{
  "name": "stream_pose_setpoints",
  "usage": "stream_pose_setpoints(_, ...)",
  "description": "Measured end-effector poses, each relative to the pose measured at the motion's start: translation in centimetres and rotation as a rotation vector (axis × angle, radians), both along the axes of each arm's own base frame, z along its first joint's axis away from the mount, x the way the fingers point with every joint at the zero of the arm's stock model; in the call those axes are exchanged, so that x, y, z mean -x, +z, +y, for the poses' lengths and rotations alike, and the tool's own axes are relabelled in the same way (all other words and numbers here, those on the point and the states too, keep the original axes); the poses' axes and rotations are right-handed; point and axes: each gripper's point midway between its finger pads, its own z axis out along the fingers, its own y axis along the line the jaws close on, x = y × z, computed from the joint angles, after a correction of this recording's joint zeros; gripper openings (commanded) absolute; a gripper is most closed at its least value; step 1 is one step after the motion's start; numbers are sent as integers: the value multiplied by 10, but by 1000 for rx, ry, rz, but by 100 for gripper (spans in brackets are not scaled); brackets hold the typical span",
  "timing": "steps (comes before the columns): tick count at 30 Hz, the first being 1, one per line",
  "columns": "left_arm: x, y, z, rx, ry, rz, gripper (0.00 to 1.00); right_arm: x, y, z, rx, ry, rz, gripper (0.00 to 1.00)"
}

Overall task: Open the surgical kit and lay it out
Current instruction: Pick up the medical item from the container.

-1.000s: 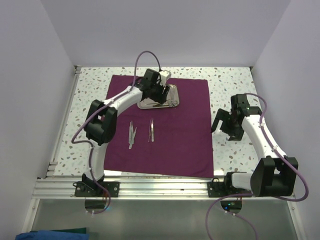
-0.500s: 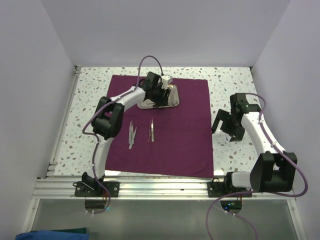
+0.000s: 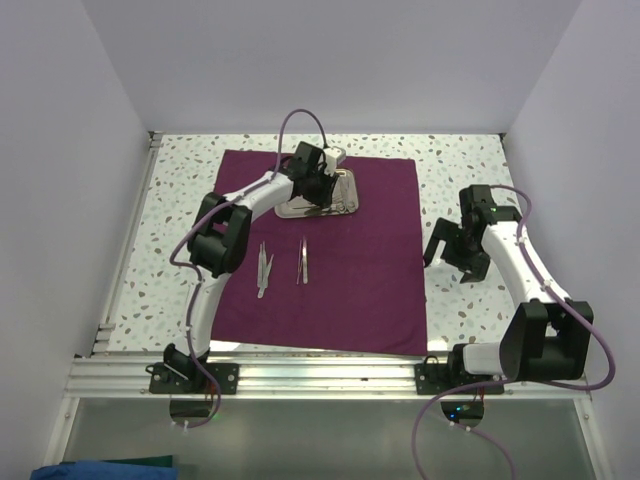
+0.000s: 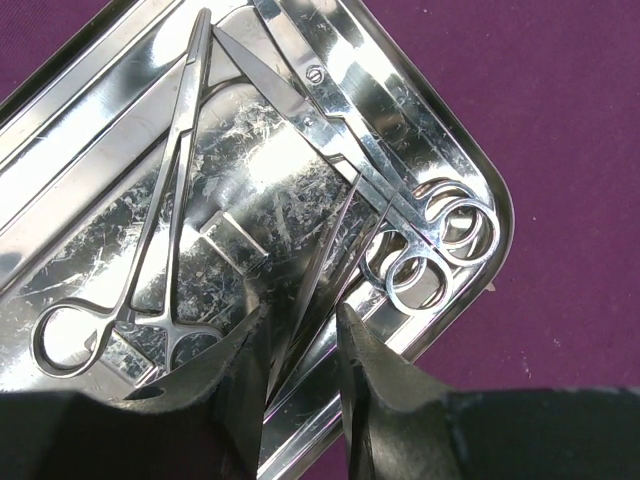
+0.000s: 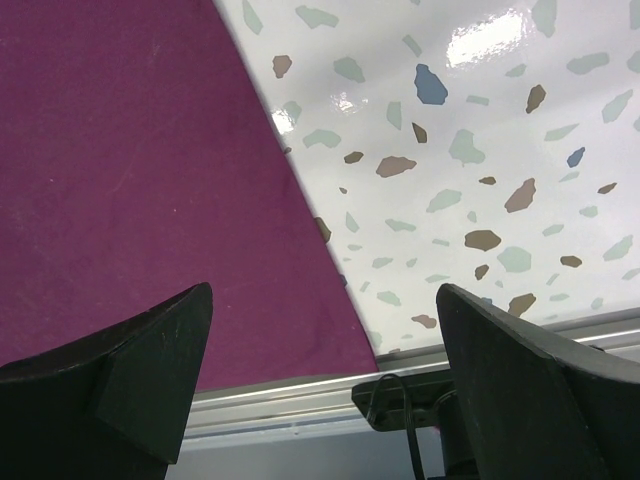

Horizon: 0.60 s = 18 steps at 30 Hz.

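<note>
The dark purple cloth (image 3: 350, 270) lies spread flat on the table. The steel tray (image 3: 343, 190) sits on its far middle part. In the left wrist view the tray (image 4: 90, 110) holds ring-handled forceps (image 4: 170, 200), scissors (image 4: 350, 130) and a pair of tweezers (image 4: 325, 250). My left gripper (image 3: 318, 185) is low over the tray. Its jaws (image 4: 300, 340) stand narrowly apart on either side of the tweezers' rear end. Two more tweezers (image 3: 264, 268) (image 3: 303, 260) lie on the cloth. My right gripper (image 3: 455, 250) is wide open and empty beside the cloth's right edge (image 5: 120, 150).
The speckled tabletop (image 5: 480, 150) shows right of the cloth. An aluminium rail (image 3: 320, 370) runs along the near edge; it also shows in the right wrist view (image 5: 290, 400). White walls enclose the table on three sides.
My left arm has pushed a little farther over the tray and its elbow has shifted towards the back. The right arm has barely moved.
</note>
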Motion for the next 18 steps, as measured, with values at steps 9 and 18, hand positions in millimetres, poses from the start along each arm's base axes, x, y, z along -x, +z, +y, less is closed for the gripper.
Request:
stream_pose_setpoints(9, -2, -3, 5, -14, 18, -20, 15, -2, -2, 0, -1, 1, 0, 98)
stream_pose_setpoints(18, -6, -3, 11, -60, 50, -50, 0, -4, -4, 0, 0, 6, -9, 98)
